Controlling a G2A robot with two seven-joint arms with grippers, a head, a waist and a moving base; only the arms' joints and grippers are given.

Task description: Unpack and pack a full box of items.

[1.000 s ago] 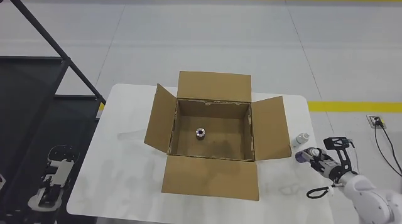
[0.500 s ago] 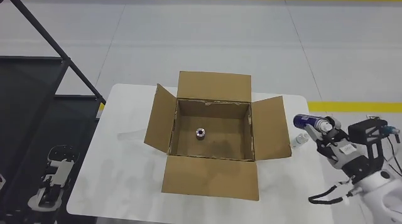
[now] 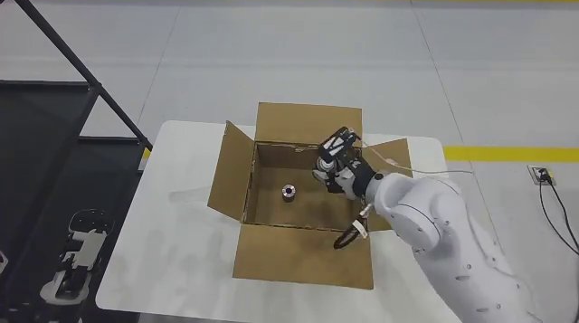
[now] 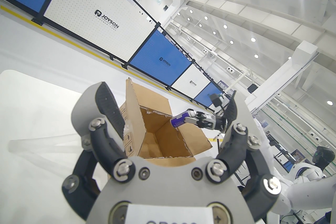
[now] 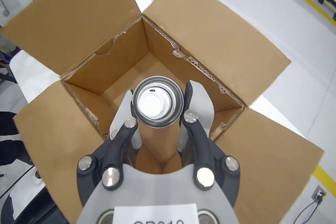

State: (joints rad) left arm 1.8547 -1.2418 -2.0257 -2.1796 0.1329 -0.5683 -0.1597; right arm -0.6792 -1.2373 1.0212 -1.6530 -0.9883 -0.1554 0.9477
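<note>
While the right gripper [image 5: 158, 94] hung over the open box [image 5: 210, 33], its fingers were clamped on the sides of the can [image 5: 157, 101]. The can sat end-on to the wrist, so its long axis ran straight out from the gripper and down toward the box floor. From the left wrist the can [image 4: 179, 119] showed tilted, its blue body pointing into the opening at about rim height. From above, a small round item [image 3: 288, 192] lay on the floor to the gripper's left, off the can's line. The left gripper [image 4: 168, 100] was spread wide and held nothing, on the box's other side by the table [image 4: 31, 93]. The placing therefore looked to be the right arm's job: lower along the axis, then release.
</note>
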